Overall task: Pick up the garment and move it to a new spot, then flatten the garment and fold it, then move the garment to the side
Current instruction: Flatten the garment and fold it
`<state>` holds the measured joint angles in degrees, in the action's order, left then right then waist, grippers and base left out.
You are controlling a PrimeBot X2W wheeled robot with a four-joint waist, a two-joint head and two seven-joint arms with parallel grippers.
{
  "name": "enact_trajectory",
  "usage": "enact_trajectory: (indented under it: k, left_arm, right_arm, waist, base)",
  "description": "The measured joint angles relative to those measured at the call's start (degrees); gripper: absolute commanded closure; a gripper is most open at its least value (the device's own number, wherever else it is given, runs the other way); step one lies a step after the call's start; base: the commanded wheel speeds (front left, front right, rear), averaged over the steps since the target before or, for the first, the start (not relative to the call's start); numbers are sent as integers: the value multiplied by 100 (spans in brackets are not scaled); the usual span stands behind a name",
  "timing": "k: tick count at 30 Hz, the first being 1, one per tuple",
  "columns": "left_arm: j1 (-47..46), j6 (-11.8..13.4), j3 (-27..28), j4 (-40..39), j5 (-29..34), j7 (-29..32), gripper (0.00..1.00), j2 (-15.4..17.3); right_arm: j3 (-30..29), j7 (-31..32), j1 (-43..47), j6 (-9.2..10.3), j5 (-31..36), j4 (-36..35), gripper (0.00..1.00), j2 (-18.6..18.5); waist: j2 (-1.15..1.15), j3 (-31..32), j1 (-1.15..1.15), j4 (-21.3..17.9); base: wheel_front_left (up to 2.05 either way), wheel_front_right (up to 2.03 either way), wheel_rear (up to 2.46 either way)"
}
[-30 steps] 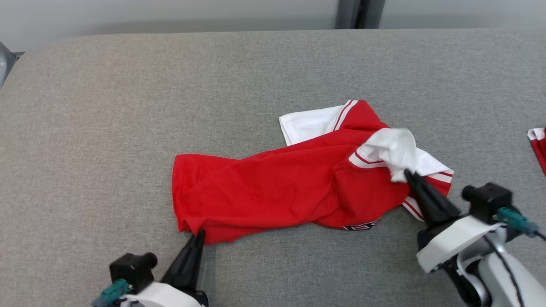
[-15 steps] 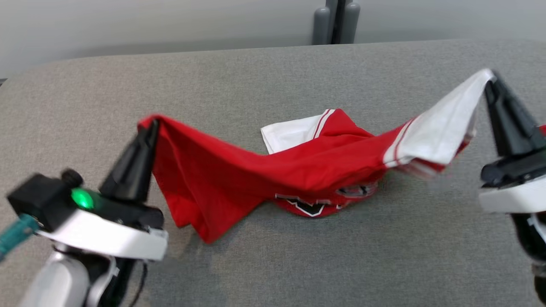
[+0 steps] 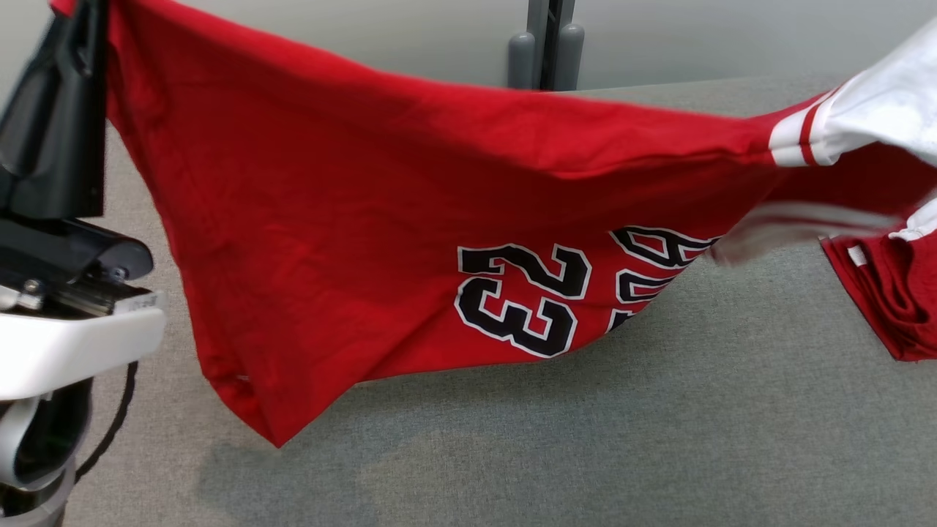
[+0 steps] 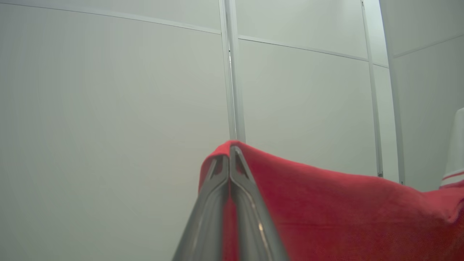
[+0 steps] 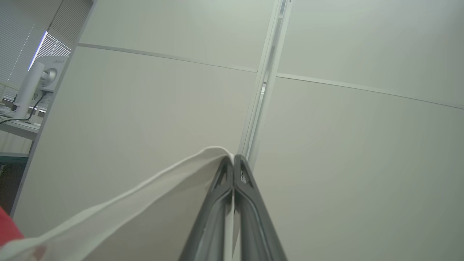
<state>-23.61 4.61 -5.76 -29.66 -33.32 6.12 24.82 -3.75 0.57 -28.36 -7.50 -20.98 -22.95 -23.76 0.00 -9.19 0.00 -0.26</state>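
The garment [image 3: 366,219] is a red jersey with white sleeves and a black "23". It hangs stretched in the air above the grey table [image 3: 659,454], the number sideways. My left gripper [image 3: 84,18] stands at the upper left, shut on a red corner of the cloth. In the left wrist view that gripper [image 4: 230,148] pinches the red fabric [image 4: 326,217] at its tips. My right gripper [image 5: 233,157] is shut on the white sleeve [image 5: 127,210], which trails down to the left. In the head view the white sleeve [image 3: 878,110] runs off the right edge.
A second red garment [image 3: 886,307] lies at the table's right edge, partly behind the hanging jersey. Pale wall panels with a grey post [image 3: 542,44] stand behind the table. A monitor [image 5: 40,79] sits on a desk far left in the right wrist view.
Both grippers have risen and spread apart, lifting the jersey off the table until it hangs taut between them. The head camera has tilted up as well.
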Motion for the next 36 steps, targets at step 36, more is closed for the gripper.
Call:
enact_trajectory:
  k: [36]
  left_arm:
    - [-6031,-1171,-1203,7322,101,-825,100,-331]
  right_arm:
    - [2415,-1491,-5722,0,-950,6729,100,737]
  waist:
    - [0,-1383,0,-309]
  base:
    - [0,0,0]
